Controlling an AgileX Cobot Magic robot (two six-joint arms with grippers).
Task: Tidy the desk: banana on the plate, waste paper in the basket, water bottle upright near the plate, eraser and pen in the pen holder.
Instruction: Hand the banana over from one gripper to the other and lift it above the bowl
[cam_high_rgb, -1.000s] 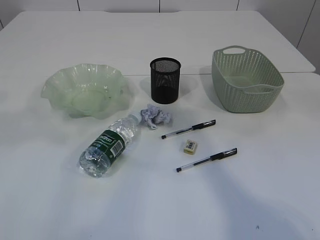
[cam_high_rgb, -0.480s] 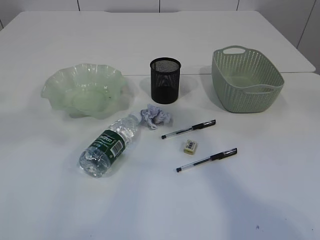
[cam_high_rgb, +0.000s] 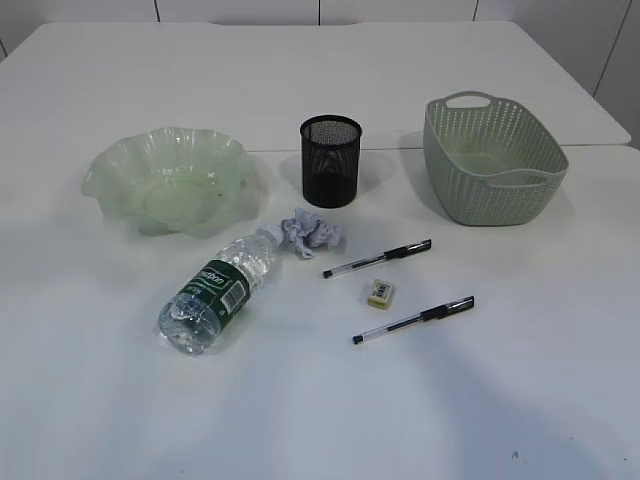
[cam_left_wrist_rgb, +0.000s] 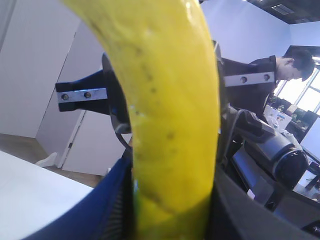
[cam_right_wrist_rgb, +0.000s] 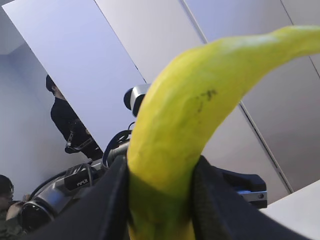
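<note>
- Desk unchanged over the last second; neither arm shows in the exterior view.
- Yellow banana is off the desk, pinched between the left gripper jaws; the right gripper jaws clasp a banana too, likely the same one, mid-handover.
- Pale green fluted glass plate is empty; delivery there is next.

plate left, pen holder centre, basket right
</note>
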